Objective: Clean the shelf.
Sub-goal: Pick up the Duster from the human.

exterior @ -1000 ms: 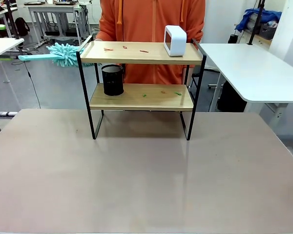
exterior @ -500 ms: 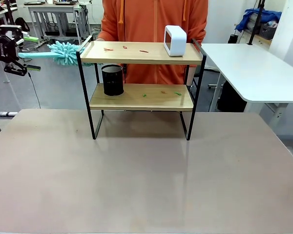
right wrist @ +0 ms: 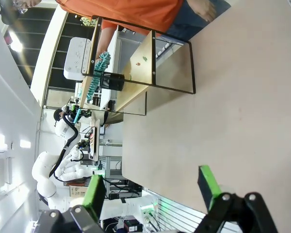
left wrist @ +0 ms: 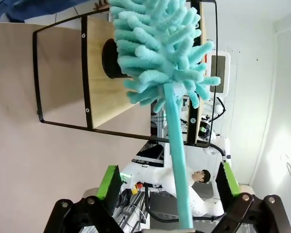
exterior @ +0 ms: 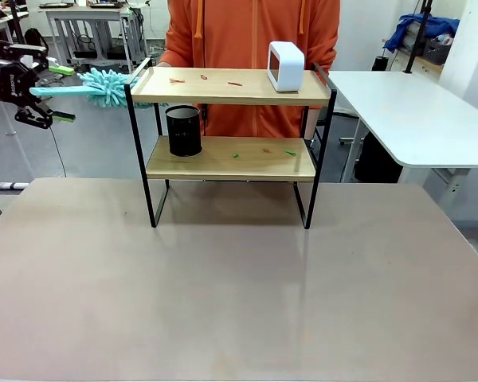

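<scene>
We see the shelf (exterior: 215, 165) standing at the far middle of the brown table (exterior: 223, 302), with a person (exterior: 251, 32) in an orange hoodie close behind it. On its top board a white box (exterior: 285, 66) stands upright near the right end, and a few red scraps (exterior: 235, 83) lie to the left of it. On the lower board a black cup (exterior: 184, 130) sits at the left end, with small green and red scraps (exterior: 290, 153) scattered toward the right.

A turquoise duster (exterior: 107, 86) hangs in the air at the shelf's left end, level with the top board. Its fluffy head is just beside the left rail, and its handle (left wrist: 177, 160) runs out to the left.

We find the left claw (exterior: 62, 94) at the far left, off the table and level with the top board. Its two fingers sit one on each side of the handle. In the left wrist view the green pads (left wrist: 109, 182) are clear of the handle, but the claw is closing around it and grasps nothing yet.

The right claw (right wrist: 152, 187) shows in its own wrist view, above the bare table and well apart from the shelf. Its fingers are spread wide with nothing between them.
</scene>
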You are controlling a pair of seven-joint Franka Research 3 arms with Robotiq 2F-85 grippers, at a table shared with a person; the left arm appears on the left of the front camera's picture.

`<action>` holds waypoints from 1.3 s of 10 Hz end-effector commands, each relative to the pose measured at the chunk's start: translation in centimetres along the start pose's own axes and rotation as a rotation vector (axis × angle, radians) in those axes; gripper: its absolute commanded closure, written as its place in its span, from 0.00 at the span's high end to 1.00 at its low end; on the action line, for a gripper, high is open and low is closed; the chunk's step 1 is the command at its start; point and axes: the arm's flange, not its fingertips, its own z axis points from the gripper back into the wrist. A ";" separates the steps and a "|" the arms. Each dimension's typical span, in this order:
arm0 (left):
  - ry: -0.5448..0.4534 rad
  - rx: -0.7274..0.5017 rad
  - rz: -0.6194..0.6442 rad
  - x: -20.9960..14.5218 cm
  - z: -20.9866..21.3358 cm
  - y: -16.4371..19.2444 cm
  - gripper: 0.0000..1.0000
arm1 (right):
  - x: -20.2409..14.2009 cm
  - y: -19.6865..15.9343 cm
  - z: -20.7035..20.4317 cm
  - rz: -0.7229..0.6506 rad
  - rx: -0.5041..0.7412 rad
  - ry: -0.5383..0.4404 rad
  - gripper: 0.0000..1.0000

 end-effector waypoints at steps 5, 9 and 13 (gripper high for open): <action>0.018 0.027 -0.029 -0.9 -0.7 -0.6 0.00 | 0.3 0.1 -0.1 0.028 0.016 -0.012 1.00; 0.022 0.022 -0.041 -1.3 -1.0 -0.7 0.00 | 0.3 0.1 -0.1 0.028 0.016 -0.012 1.00; 0.017 0.027 -0.074 -2.4 -0.3 -1.4 0.00 | 0.3 0.1 -0.1 0.028 0.016 -0.012 1.00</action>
